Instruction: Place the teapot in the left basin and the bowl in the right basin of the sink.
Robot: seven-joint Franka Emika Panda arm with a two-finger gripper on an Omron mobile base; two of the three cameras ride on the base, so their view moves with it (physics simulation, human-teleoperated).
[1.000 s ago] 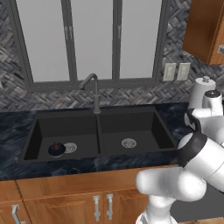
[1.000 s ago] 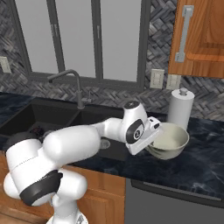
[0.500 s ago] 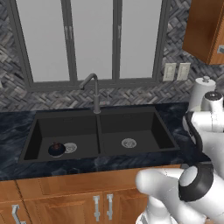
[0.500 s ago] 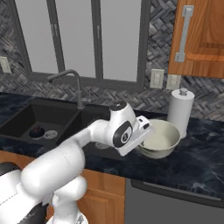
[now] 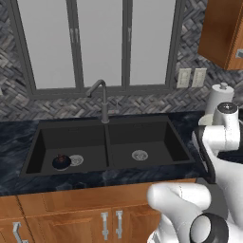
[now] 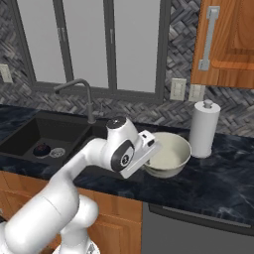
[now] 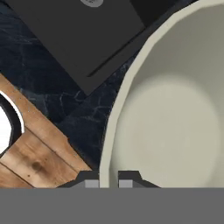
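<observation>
Fingers [image 7: 109, 181] are pinched nearly shut on the bowl [image 6: 168, 153] rim, one each side; the right basin [image 5: 142, 142] lies off to the left.

It was a home kitchen, rendered rather than filmed: a matte black double sink [image 5: 108, 144] with a grey gooseneck faucet [image 5: 100, 97] sat in a dark marbled counter [image 6: 208, 183] across the middle of both base views, below a three-pane window [image 5: 97, 42] at the top and a grey herringbone tile backsplash [image 6: 176, 64]. Wooden cabinets [image 5: 71, 216] with metal handles ran along the bottom of the left base view, and a wall cupboard [image 6: 228, 42] hung in the upper right of the right base view. A paper towel roll [image 6: 204, 129] stood right of centre beneath wall outlets [image 6: 186, 91].
</observation>
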